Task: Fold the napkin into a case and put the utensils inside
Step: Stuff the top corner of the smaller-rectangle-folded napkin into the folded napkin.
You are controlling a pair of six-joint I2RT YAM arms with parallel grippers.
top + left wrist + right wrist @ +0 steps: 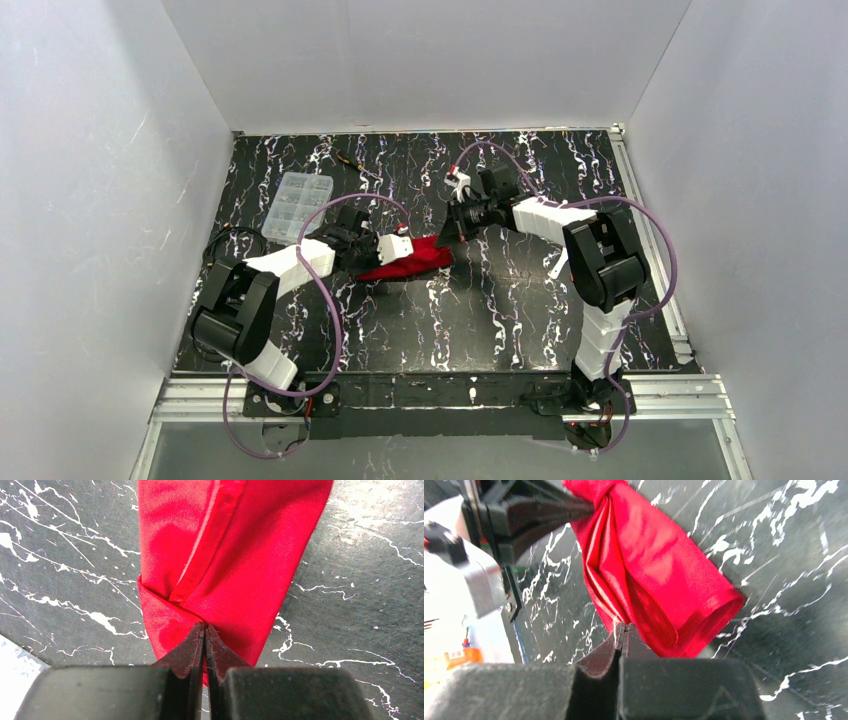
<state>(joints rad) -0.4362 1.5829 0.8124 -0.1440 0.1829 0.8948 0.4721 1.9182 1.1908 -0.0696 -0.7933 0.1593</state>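
Left wrist view: shiny, creased red napkin [235,555] on white-veined black tabletop [360,580].

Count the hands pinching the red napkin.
2. The left hand pinches the napkin on its left side; the right hand pinches its right side. No other hand seems hidden.

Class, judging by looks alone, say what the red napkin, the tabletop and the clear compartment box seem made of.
Napkin: probably synthetic cloth; slight sheen, stitched hem, soft creases.
Tabletop: black marble-look, perhaps printed laminate; white veins.
Compartment box: seemingly clear plastic; dividers show through.
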